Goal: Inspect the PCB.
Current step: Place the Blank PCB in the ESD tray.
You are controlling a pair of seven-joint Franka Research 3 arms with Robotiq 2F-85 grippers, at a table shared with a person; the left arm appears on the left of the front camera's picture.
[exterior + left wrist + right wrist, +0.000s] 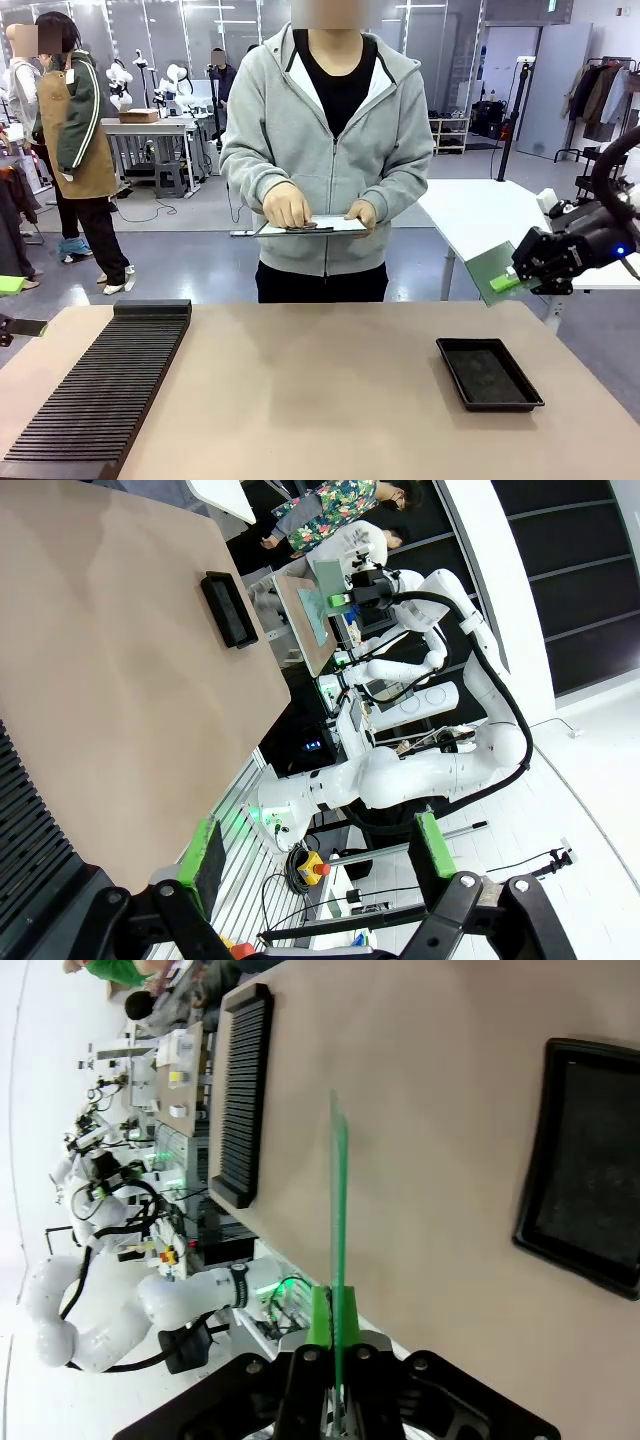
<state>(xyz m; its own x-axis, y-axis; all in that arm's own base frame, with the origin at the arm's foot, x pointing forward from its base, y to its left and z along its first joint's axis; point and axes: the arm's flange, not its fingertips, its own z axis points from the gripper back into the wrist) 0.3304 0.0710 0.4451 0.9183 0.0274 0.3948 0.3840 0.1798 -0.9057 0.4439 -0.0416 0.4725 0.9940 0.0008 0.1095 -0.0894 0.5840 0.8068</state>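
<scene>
Green and thin, the PCB is pinched between the closed jaws of the right gripper, up in the air past the table's right side, not yet above the black tray. The left gripper has its jaws wide apart and holds nothing. The person holds a clipboard.
</scene>
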